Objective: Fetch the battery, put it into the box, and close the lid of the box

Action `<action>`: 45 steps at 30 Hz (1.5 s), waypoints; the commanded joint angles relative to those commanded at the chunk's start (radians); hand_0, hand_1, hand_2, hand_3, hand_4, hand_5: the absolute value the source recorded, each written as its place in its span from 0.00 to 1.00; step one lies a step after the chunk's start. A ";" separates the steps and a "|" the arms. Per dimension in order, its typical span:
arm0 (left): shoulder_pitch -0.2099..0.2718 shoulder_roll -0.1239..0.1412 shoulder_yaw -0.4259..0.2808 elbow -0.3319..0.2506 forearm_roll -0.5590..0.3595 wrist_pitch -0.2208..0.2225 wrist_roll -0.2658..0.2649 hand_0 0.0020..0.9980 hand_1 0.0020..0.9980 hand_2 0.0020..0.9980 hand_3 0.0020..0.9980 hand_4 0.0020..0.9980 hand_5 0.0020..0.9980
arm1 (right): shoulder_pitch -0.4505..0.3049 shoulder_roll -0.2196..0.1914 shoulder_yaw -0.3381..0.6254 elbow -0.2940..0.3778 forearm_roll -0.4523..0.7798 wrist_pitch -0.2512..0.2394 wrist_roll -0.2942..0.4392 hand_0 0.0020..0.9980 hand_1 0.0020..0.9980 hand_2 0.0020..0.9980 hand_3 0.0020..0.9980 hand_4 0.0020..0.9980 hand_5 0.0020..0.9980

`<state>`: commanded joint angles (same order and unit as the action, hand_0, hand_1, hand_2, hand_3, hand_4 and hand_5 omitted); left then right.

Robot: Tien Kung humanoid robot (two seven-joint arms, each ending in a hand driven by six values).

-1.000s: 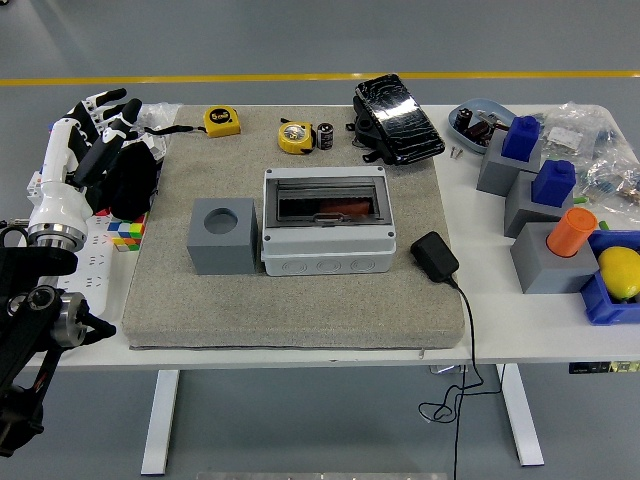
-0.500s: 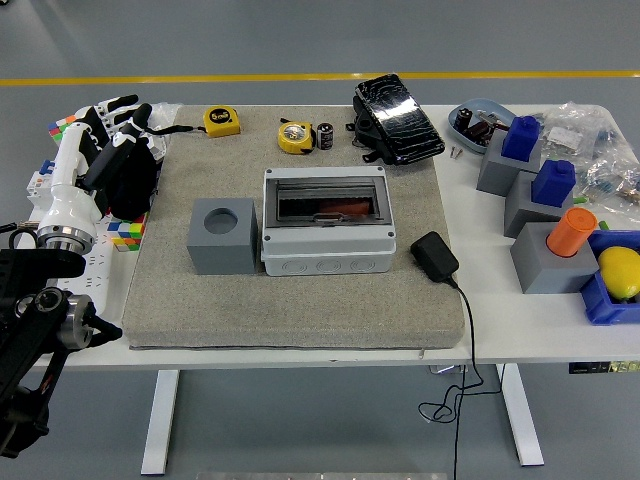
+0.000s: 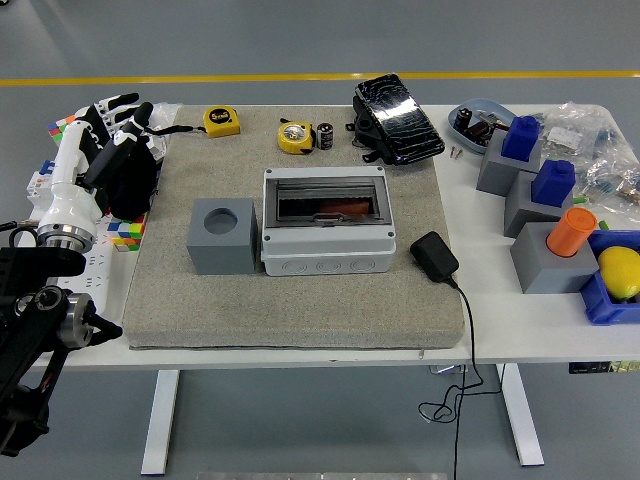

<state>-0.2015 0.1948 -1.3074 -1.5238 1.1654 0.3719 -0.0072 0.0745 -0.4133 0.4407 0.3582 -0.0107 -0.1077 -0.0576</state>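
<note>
Battery (image 3: 325, 136) sits at the far edge of the grey mat (image 3: 300, 300), just beside the yellow tape measure (image 3: 294, 137), well apart from the left hand (image 3: 112, 125). Box (image 3: 325, 222) is mid-mat, lid looks down already, w/ something reddish showing thru the window. Hand has drifted a bit inward from the table's left edge over the last sec, then nearly stalled, so the fetch has barely begun. Forearm angles up along the left side; fingers loosely spread, holding nothing. Right arm not visible.

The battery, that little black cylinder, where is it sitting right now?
In the head view the battery stands near the table's far edge, just right of a yellow tape measure and behind the grey box, with no hand near it.
</note>
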 joint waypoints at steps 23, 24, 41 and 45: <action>-0.005 0.008 -0.031 -0.010 0.007 -0.001 0.002 0.57 0.68 0.69 0.71 0.97 0.55 | 0.024 -0.003 -0.028 0.001 0.007 -0.001 -0.004 0.50 0.62 0.67 0.60 0.98 0.55; -0.013 0.009 -0.036 -0.008 0.006 -0.001 0.002 0.57 0.68 0.69 0.71 0.97 0.55 | 0.035 -0.002 -0.039 -0.001 0.013 0.001 -0.004 0.50 0.62 0.67 0.60 0.98 0.55; 0.001 0.017 -0.031 -0.015 0.010 -0.003 0.003 0.57 0.68 0.69 0.71 0.96 0.53 | 0.018 -0.001 -0.036 0.002 0.004 0.001 -0.008 0.50 0.62 0.67 0.60 0.98 0.55; 0.002 0.017 -0.034 -0.015 0.011 -0.003 0.004 0.57 0.68 0.68 0.71 0.96 0.53 | 0.017 -0.004 -0.030 0.004 0.000 0.000 -0.007 0.50 0.62 0.67 0.60 0.98 0.55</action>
<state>-0.1998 0.2123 -1.3409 -1.5384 1.1759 0.3685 -0.0035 0.0911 -0.4170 0.4104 0.3622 -0.0107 -0.1073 -0.0646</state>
